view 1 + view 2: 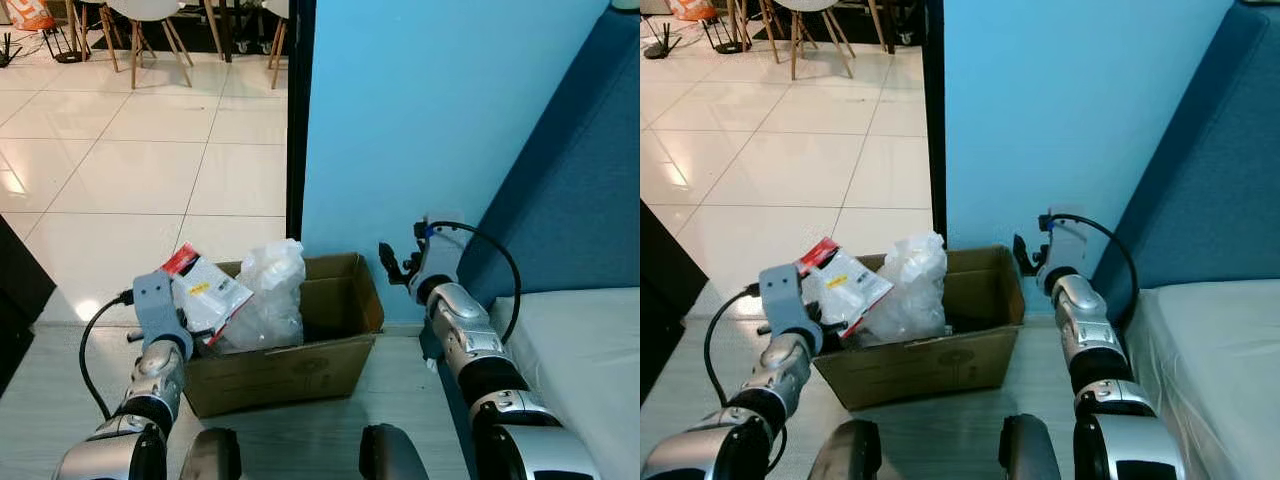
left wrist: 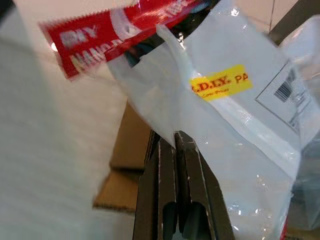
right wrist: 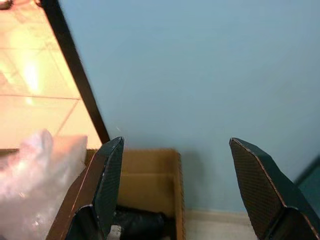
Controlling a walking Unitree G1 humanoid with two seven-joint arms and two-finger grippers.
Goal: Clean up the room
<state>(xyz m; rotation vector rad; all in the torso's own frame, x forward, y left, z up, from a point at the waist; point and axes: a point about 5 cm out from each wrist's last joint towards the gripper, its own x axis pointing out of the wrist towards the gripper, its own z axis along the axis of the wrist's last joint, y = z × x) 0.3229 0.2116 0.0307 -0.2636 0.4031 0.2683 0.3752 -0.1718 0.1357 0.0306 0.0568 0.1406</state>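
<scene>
Left gripper [image 2: 175,137] has its fingers [image 2: 192,175] pressed together, pinching the lower edge of a white plastic packet [image 2: 225,115], and the left wrist view gives the detail the head views miss: a red header strip with white lettering, a yellow label and a barcode sticker. From the head, that packet [image 1: 205,290] hangs over the left end of the cardboard box [image 1: 300,365], just beside a crumpled clear plastic bag [image 1: 268,295] standing up out of it. Right gripper [image 3: 175,165] has its fingers [image 3: 107,175] spread wide with nothing between them; its wrist view looks down into the box's far right corner, where something dark lies at the bottom. That gripper [image 1: 400,265] hovers by the box's right edge, against the light blue wall [image 1: 430,120]. Bed with a blue headboard on the right, white tiled floor [image 1: 130,170] and chair legs [image 1: 135,45] beyond
</scene>
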